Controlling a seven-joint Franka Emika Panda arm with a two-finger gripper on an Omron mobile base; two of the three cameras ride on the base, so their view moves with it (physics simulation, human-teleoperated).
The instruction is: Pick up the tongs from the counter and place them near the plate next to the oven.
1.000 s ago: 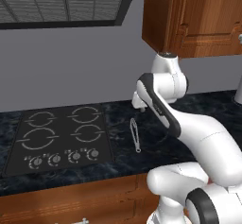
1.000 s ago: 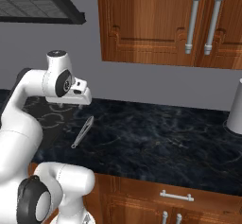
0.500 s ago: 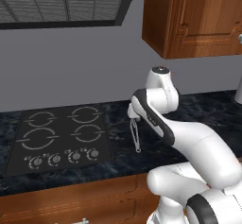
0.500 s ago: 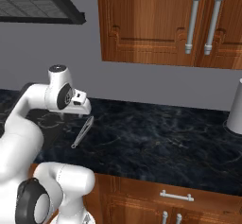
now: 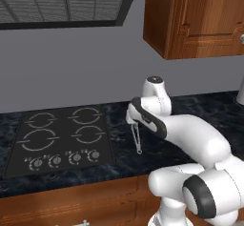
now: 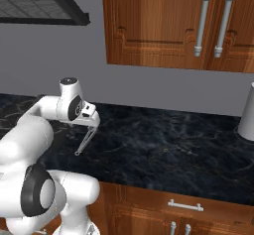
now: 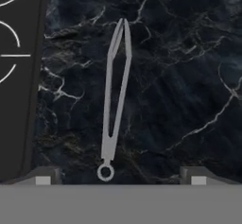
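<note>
On the counter [image 7: 189,76], the tongs [image 7: 115,100] lay ungrasped beneath the released gripper [image 7: 118,180]; the approach step was judged underway, with lowering and clenching needed next.

the tongs [image 7: 115,100] look like thin matt grey metal, smooth, with a small ring at one end. under the end effector [image 7: 120,178], the counter [image 7: 184,76] is glossy black stone with pale bluish veins. beside it to one side, the cooktop [image 5: 62,141] is smooth dark glass with white printed rings. the cabinets [image 6: 163,23] above are polished brown wood with brushed silver bar handles [image 6: 200,23]. the wall [image 5: 71,72] behind is flat matt grey.
</note>
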